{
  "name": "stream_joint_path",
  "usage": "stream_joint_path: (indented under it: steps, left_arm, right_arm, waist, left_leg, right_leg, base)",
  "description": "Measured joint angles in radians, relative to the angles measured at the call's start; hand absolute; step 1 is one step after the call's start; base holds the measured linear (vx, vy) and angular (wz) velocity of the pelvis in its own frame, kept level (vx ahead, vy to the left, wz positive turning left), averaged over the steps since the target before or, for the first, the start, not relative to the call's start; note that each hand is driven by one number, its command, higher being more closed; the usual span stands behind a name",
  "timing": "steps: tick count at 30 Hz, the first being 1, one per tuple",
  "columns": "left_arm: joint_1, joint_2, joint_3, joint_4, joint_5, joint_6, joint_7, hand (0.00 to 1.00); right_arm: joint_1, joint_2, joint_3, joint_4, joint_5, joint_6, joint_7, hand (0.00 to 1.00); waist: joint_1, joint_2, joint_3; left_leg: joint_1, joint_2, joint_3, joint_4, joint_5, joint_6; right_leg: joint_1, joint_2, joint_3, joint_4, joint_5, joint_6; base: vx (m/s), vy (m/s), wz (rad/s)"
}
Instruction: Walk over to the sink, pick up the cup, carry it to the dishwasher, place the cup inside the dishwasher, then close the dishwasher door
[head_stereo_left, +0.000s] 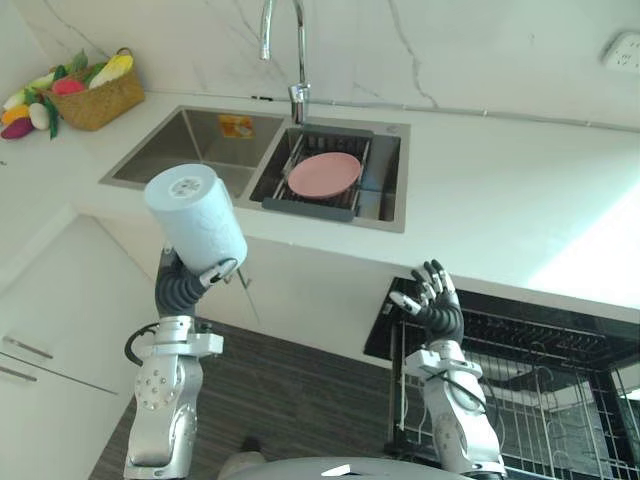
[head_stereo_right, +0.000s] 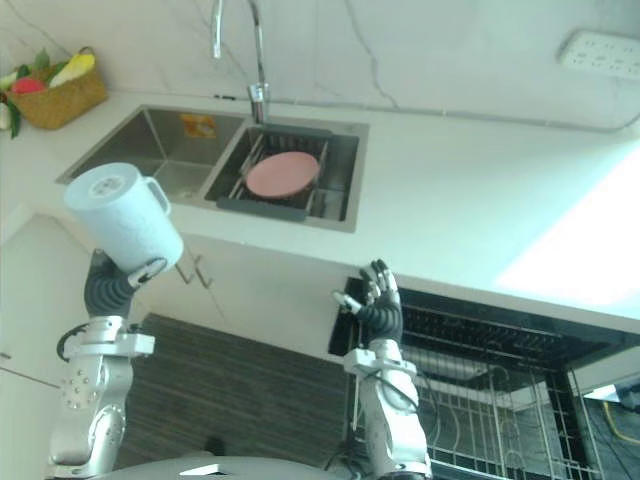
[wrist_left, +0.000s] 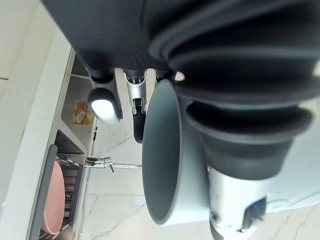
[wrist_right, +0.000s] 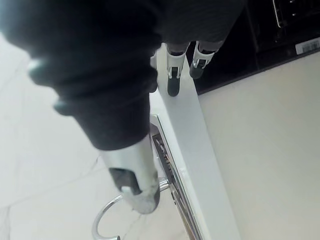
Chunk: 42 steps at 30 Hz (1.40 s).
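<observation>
Holds the pale blue cup (head_stereo_left: 195, 215) aloft in the left hand (head_stereo_left: 185, 280), base tipped up toward the head, out in front of the countertop (head_stereo_left: 500, 190) at its front edge, level with the left basin of the sink (head_stereo_left: 170, 150) and well apart from the dishwasher (head_stereo_left: 520, 325). Grips it from underneath, fingers curled round the lower body, with the handle (head_stereo_right: 160, 190) sticking out to one side, free of the palm. Probably rigid, light and smooth-walled, so liable to slide in metal fingers and to chip if knocked on wire; best clamped round the body as now, or hooked by the handle, and set down gently. Carries nothing in the right hand (head_stereo_left: 432, 300), fingers loosely spread and upright, just beside the back left corner of the open dishwasher. Shows a wire rack (head_stereo_left: 560, 400) there, with no dishes to be made out in the visible part. In the sink: left basin bare save a sticker (head_stereo_left: 235, 125); right basin with a dark drain rack (head_stereo_left: 280, 205) bearing a pink plate (head_stereo_left: 324, 173). At the countertop's back left corner, a basket (head_stereo_left: 95, 100) of coloured produce.
</observation>
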Motion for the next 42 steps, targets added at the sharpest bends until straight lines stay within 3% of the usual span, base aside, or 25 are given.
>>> stream_joint_path:
  steps: [9,13,16,18,19,21,23,24,25,26,27,29,30,31,33,34,36,37,39,42]
  left_arm:
    - [-0.075,0.001,0.002,0.017,0.001,0.018,0.003,1.0]
    - [-0.078,0.0,0.006,0.017,0.0,0.018,0.003,1.0]
    - [-0.066,-0.011,0.019,0.012,0.0,0.017,0.005,1.0]
    - [-0.043,-0.027,0.051,-0.001,0.001,0.018,0.021,1.0]
    - [-0.042,-0.022,0.053,-0.004,0.001,0.018,0.027,1.0]
    - [-0.049,0.005,0.054,-0.005,-0.004,0.018,0.026,1.0]
    - [-0.073,0.027,0.044,-0.002,-0.029,0.014,0.023,1.0]
    - [-0.103,0.026,0.016,0.007,-0.042,0.001,0.016,1.0]
    - [-0.131,0.023,-0.008,0.022,-0.042,-0.011,0.009,1.0]
    - [-0.151,0.026,-0.03,0.029,-0.042,-0.011,0.002,1.0]
    - [-0.181,0.028,-0.085,0.041,-0.04,-0.014,-0.009,1.0]
    - [-0.214,0.005,-0.175,0.086,-0.036,-0.006,-0.027,1.0]
    - [-0.227,-0.004,-0.211,0.094,-0.023,0.007,-0.047,1.0]
    - [-0.242,-0.004,-0.209,0.107,-0.02,0.015,-0.063,1.0]
    - [-0.245,-0.003,-0.208,0.114,-0.021,0.023,-0.064,1.0]
    - [-0.245,0.002,-0.197,0.114,-0.034,0.03,-0.058,1.0]
    - [-0.245,0.008,-0.188,0.124,-0.065,0.046,-0.033,1.0]
    - [-0.245,0.003,-0.188,0.143,-0.085,0.058,-0.016,1.0]
    - [-0.238,0.002,-0.189,0.149,-0.102,0.081,0.003,1.0]
    - [-0.235,0.001,-0.182,0.139,-0.143,0.081,0.005,1.0]
  right_arm:
    - [-0.001,0.023,-0.008,0.003,0.037,-0.015,0.022,0.0]
    - [-0.001,0.024,-0.021,0.006,0.037,-0.033,0.023,0.0]
    - [-0.006,0.024,-0.029,0.006,0.035,-0.038,0.022,0.0]
    - [-0.005,0.044,-0.027,0.004,0.03,-0.038,0.021,0.0]
    - [0.0,0.052,-0.028,0.004,0.03,-0.038,0.02,0.0]
    - [0.023,0.068,-0.048,0.001,0.03,-0.038,0.015,0.0]
    - [0.026,0.068,-0.067,-0.002,0.029,-0.038,-0.001,0.0]
    - [0.027,0.061,-0.088,-0.005,0.029,-0.038,-0.009,0.0]
    - [0.033,0.064,-0.106,-0.01,0.029,-0.039,-0.02,0.0]
    - [0.045,0.072,-0.112,-0.01,0.03,-0.044,-0.027,0.0]
    - [0.059,0.07,-0.112,-0.005,0.031,-0.045,-0.036,0.0]
    - [0.047,0.058,-0.107,0.012,0.047,-0.049,-0.05,0.0]
    - [0.017,0.052,-0.122,0.023,0.054,-0.056,-0.053,0.0]
    - [-0.02,0.072,-0.123,0.049,0.079,-0.082,-0.06,0.0]
    - [-0.022,0.071,-0.119,0.077,0.089,-0.091,-0.06,0.0]
    - [-0.034,0.07,-0.118,0.095,0.103,-0.092,-0.06,0.0]
    - [-0.054,0.067,-0.114,0.094,0.114,-0.093,-0.06,0.0]
    - [-0.057,0.058,-0.103,0.094,0.11,-0.092,-0.059,0.0]
    - [-0.055,0.051,-0.088,0.095,0.108,-0.09,-0.059,0.0]
    - [-0.055,0.036,-0.055,0.093,0.107,-0.072,-0.034,0.0]
  waist:
    - [-0.022,-0.004,-0.016]
    - [-0.022,-0.005,-0.015]
    - [-0.002,-0.004,-0.017]
    - [0.012,-0.012,-0.019]
    - [0.005,-0.02,-0.019]
    - [-0.023,-0.058,-0.025]
    - [-0.025,-0.07,-0.03]
    - [-0.019,-0.056,-0.034]
    - [-0.028,-0.059,-0.034]
    - [-0.042,-0.084,-0.037]
    - [-0.048,-0.127,-0.044]
    - [-0.048,-0.129,-0.04]
    - [-0.029,-0.084,-0.061]
    - [-0.042,-0.078,-0.053]
    - [-0.037,-0.083,-0.054]
    - [-0.017,-0.1,-0.061]
    - [-0.01,-0.11,-0.064]
    - [-0.009,-0.09,-0.051]
    - [-0.015,-0.066,-0.043]
    - [-0.019,-0.061,-0.043]
  left_leg:
    - [0.027,-0.061,0.072,-0.043,0.017,0.035]
    - [0.049,-0.063,0.114,-0.058,0.02,0.044]
    - [0.076,-0.051,0.193,-0.058,0.01,0.05]
    - [0.094,-0.029,0.288,-0.058,-0.007,0.041]
    - [0.096,-0.027,0.294,-0.063,-0.009,0.04]
    - [0.096,-0.026,0.295,-0.064,-0.009,0.039]
    - [0.089,-0.021,0.279,-0.064,-0.011,0.043]
    - [0.067,-0.005,0.262,-0.065,-0.012,0.06]
    - [0.057,-0.001,0.258,-0.064,-0.004,0.064]
    - [0.06,-0.019,0.247,-0.058,-0.004,0.057]
    - [0.057,-0.039,0.233,-0.03,-0.005,0.055]
    - [0.012,-0.04,0.243,0.036,-0.035,0.076]
    - [-0.009,-0.036,0.261,0.029,-0.058,0.119]
    - [-0.016,-0.039,0.308,0.036,-0.059,0.133]
    - [-0.008,-0.05,0.32,0.034,-0.06,0.141]
    - [-0.021,-0.065,0.358,0.037,-0.055,0.147]
    - [-0.049,-0.073,0.401,0.056,-0.046,0.143]
    - [-0.051,-0.069,0.414,0.059,-0.043,0.144]
    - [-0.051,-0.052,0.433,0.07,-0.043,0.143]
    - [-0.064,-0.036,0.456,0.072,-0.037,0.139]
  right_leg:
    - [-0.041,-0.052,0.073,-0.01,0.05,0.015]
    - [-0.059,-0.052,0.084,-0.01,0.071,-0.011]
    - [-0.094,-0.047,0.041,-0.001,0.108,-0.038]
    - [-0.125,-0.039,-0.044,0.001,0.149,-0.08]
    - [-0.125,-0.037,-0.053,-0.002,0.149,-0.084]
    - [-0.148,-0.033,-0.065,0.005,0.126,-0.098]
    - [-0.169,-0.031,-0.112,0.018,0.074,-0.176]
    - [-0.187,-0.033,-0.157,0.055,0.017,-0.235]
    - [-0.214,-0.059,-0.166,0.169,0.013,-0.23]
    - [-0.212,-0.076,-0.169,0.227,0.043,-0.234]
    - [-0.201,-0.104,-0.191,0.245,0.065,-0.188]
    - [-0.211,-0.09,-0.186,0.197,0.163,-0.179]
    - [-0.19,-0.04,-0.149,0.067,0.224,-0.136]
    - [-0.189,-0.059,-0.143,0.306,0.035,-0.154]
    - [-0.132,-0.046,-0.137,0.354,-0.044,-0.122]
    - [-0.069,-0.019,-0.139,0.236,-0.077,-0.091]
    - [-0.043,0.003,-0.144,0.087,-0.061,-0.072]
    - [-0.016,0.023,-0.14,0.003,-0.021,-0.045]
    - [0.015,0.057,-0.125,-0.097,0.042,-0.052]
    - [0.02,0.087,-0.104,-0.185,0.1,-0.069]
  base:
    - [-0.01,0.065,-0.21]
    - [-0.05,0.03,-0.32]
    - [-0.09,0.026,-0.77]
    - [-0.1,-0.009,-1.24]
    - [-0.13,-0.023,-0.64]
    - [-0.11,-0.033,-0.37]
    - [-0.03,-0.01,-0.49]
    - [-0.01,0.001,-0.28]
    - [0.0,0.0,0.0]
    - [0.06,0.019,0.25]
    - [0.06,0.046,0.12]
    - [-0.04,0.098,-0.39]
    - [-0.12,0.179,-0.92]
    - [-0.1,0.154,-0.92]
    - [-0.01,0.021,-0.55]
    - [-0.02,-0.03,-0.65]
    - [-0.09,-0.059,-0.67]
    - [-0.09,-0.062,-0.46]
    - [-0.12,-0.029,-0.4]
    - [-0.12,-0.022,-0.29]
